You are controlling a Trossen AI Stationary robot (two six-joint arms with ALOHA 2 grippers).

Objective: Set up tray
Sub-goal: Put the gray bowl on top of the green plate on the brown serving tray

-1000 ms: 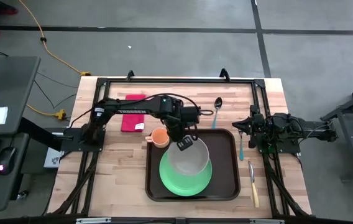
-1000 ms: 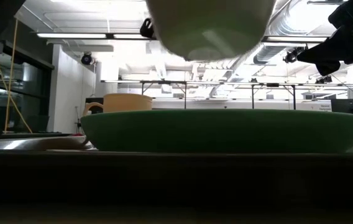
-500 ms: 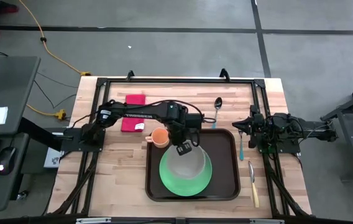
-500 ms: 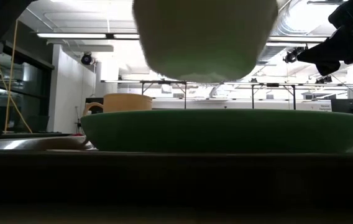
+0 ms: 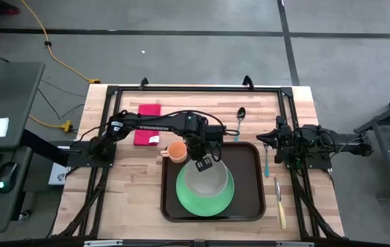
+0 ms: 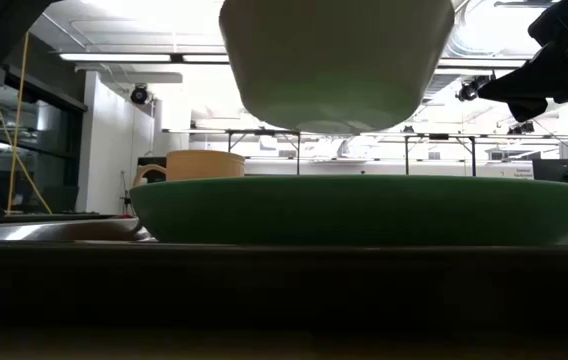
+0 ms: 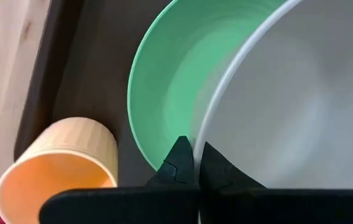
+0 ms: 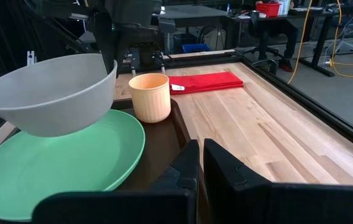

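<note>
A grey-white bowl (image 5: 207,178) hangs over the round green plate (image 5: 202,202), which lies flat in the dark brown tray (image 5: 250,180). My left gripper (image 5: 204,163) is shut on the bowl at its far side. In the low view the bowl (image 6: 334,60) floats clear above the plate (image 6: 364,210). An orange cup (image 5: 176,151) stands upright in the tray's far left corner. My right gripper (image 8: 198,163) waits shut by the table's right edge, holding nothing. My left gripper pinches the bowl's rim (image 7: 209,127) on its far side, one finger (image 7: 179,158) outside the wall and one finger (image 7: 220,168) inside. The fingers come from above, pointing steeply down. The bowl hangs mouth up, nearly level, clear of the green plate.
A red cloth (image 5: 147,123) lies on the wood to the tray's far left. A spoon (image 5: 240,116) lies beyond the tray's far edge, and a teal-handled utensil (image 5: 266,162) and a yellow-handled knife (image 5: 280,206) lie on the wood to the tray's right. A black frame (image 5: 195,88) rims the table.
My left gripper has sunk with the bowl toward the green plate and rolled a little. The bowl, tilted a second ago, now hangs closer to level and lower over the plate, still clear of it.
</note>
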